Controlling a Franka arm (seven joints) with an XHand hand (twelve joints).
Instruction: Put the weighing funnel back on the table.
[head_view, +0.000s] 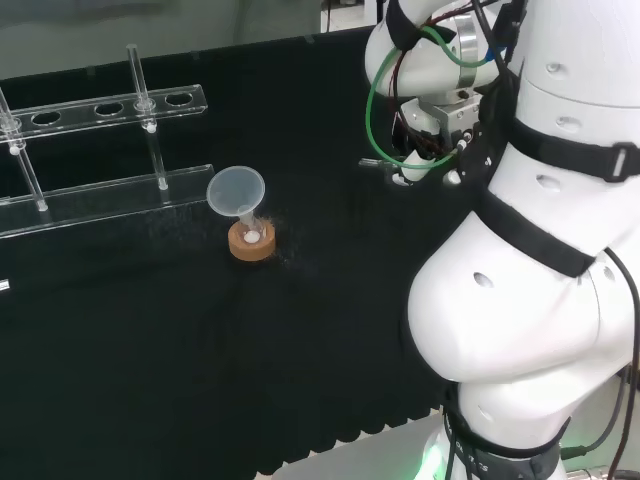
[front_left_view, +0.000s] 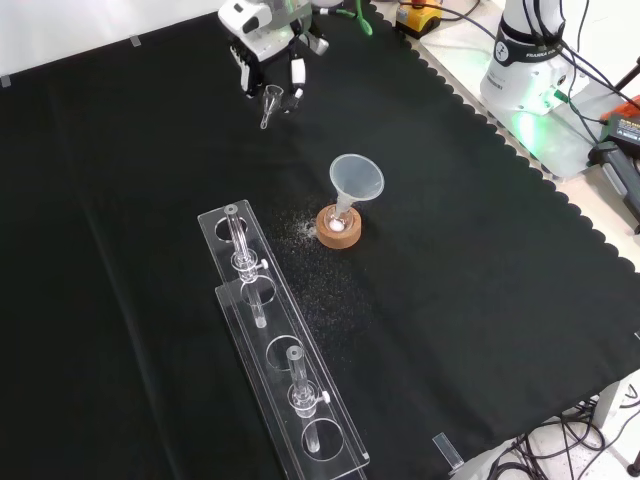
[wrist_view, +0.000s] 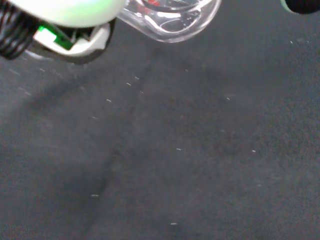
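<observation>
Black cloth (front_left_view: 480, 300), speckled — hand (front_left_view: 262, 52) pinches weighing funnel (front_left_view: 269, 103).

Even bright light, soft shadows on black cloth (front_left_view: 120, 250), glints on clear rack (front_left_view: 250, 335)

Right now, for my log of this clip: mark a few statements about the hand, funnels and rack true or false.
1. The hand holds the weighing funnel. True.
2. The funnel lies on its side. False: it stands mouth up over the cork ring.
3. The rack holds glass tubes. True.
4. The hand hovers over the rack. False: in the front view it is beyond the funnel, apart from the rack.
</observation>
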